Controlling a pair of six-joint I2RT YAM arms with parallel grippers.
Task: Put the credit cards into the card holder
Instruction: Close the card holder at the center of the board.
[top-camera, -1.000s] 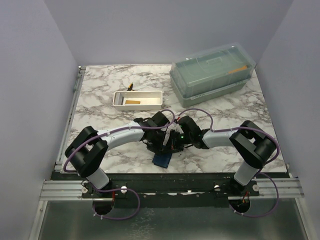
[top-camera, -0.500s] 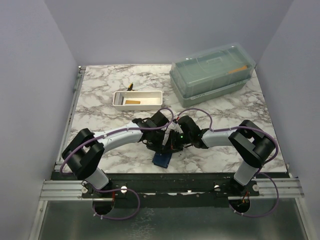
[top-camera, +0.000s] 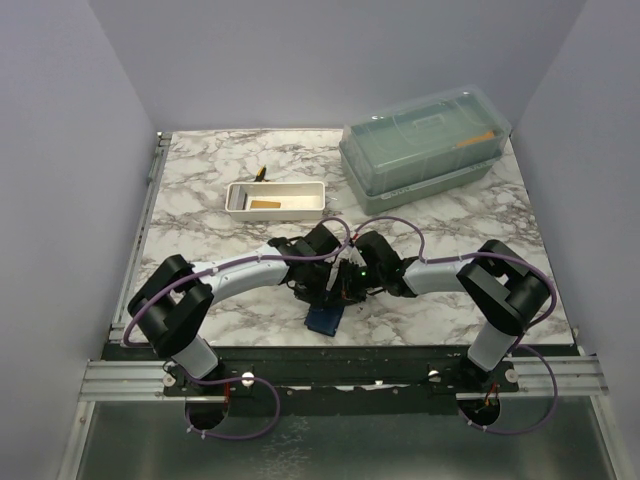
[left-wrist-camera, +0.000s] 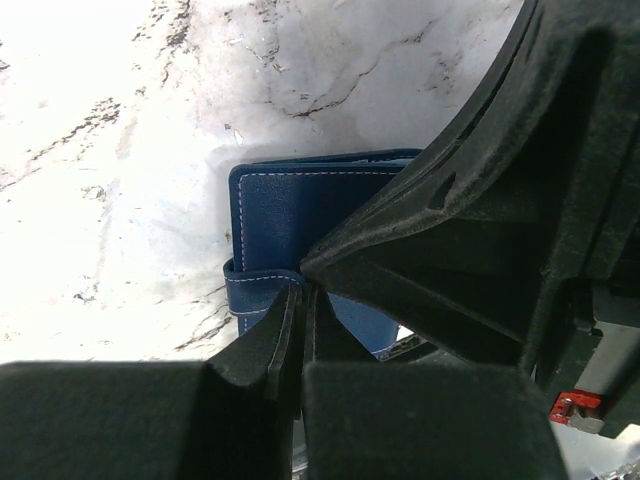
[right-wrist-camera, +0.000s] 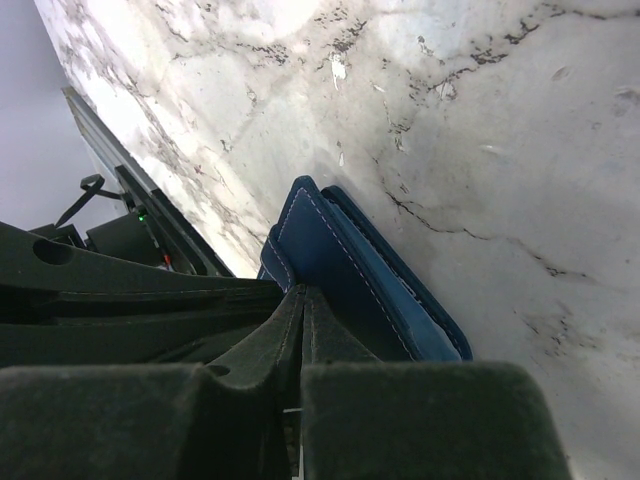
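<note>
Both jaws shut at card holder (left-wrist-camera: 290, 215) edge

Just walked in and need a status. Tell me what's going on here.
The left gripper and right gripper are both down at the blue card holder at the front of the table, shut, tips on its flap; a pinch cannot be confirmed. One tan card lies in the white tray.

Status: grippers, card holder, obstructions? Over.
Shut: left gripper and right gripper, tips at card holder. Grip unconfirmed. One credit card in white tray. No obstruction seen.
</note>
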